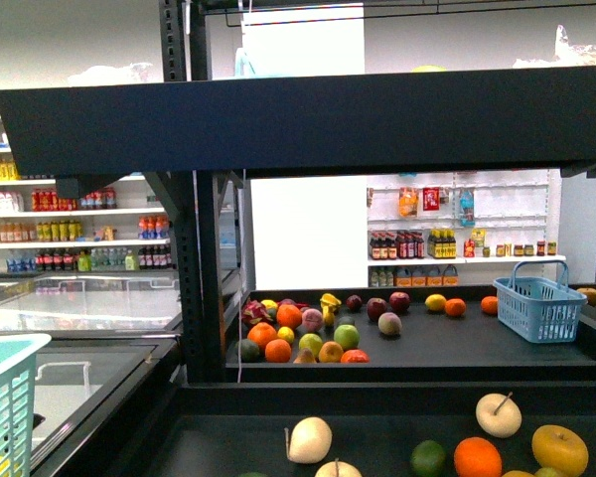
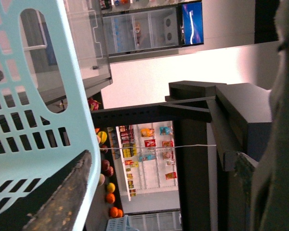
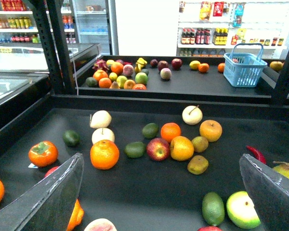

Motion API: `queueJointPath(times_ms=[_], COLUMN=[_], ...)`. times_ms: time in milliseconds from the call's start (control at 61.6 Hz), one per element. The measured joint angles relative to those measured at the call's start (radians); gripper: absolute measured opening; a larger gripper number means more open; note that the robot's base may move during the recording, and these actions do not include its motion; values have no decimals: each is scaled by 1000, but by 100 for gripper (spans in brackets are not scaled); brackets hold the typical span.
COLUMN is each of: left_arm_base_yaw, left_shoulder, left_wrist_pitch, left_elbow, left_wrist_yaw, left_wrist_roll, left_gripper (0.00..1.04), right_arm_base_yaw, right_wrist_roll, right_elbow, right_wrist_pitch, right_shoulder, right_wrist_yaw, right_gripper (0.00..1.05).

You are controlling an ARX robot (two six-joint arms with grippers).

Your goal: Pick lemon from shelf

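Right wrist view: the right gripper hangs wide open over the shelf, whose near tray holds the lemon, pressed against a red apple on its left. A closing grasp could take the apple too or roll the smooth lemon away. No nub shows, so its pointing and long axis cannot be told.

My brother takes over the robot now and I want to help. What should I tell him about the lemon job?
The right gripper is open and empty, over the near tray of the shelf.
The left gripper is close to the pale blue basket; open or shut, I cannot tell.
The lemon is probably the yellow fruit beside the red apple, on that near tray.
Done: nothing picked yet.
Left: lower the right gripper onto the lemon, close, lift it out.
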Motion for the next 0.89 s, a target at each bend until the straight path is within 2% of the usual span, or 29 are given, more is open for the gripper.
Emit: queueJointPath(times_ms=[390, 568, 682, 747, 893], left_arm_base_yaw=[23, 20, -3, -38, -161], left_shoulder=[-179, -288, -413, -514, -770], left_wrist_pitch=[-91, -186, -327, -465, -829], left_elbow=[-76, -116, -151, -166, -200], left_wrist_yaw=[43, 66, 61, 27, -142], left_wrist_roll=[83, 144, 235, 335, 640], left_gripper=[97, 97, 97, 97, 97], right_arm_base_yaw=[0, 0, 0, 0, 0], right_wrist_roll=[0, 0, 0, 0, 0], right_elbow=[0, 0, 0, 0, 0], right_wrist_pitch=[0, 0, 0, 0, 0], right_shoulder=[0, 0, 0, 0, 0], right_wrist_yaw=[0, 0, 0, 0, 0], right_gripper=[97, 97, 97, 97, 97])
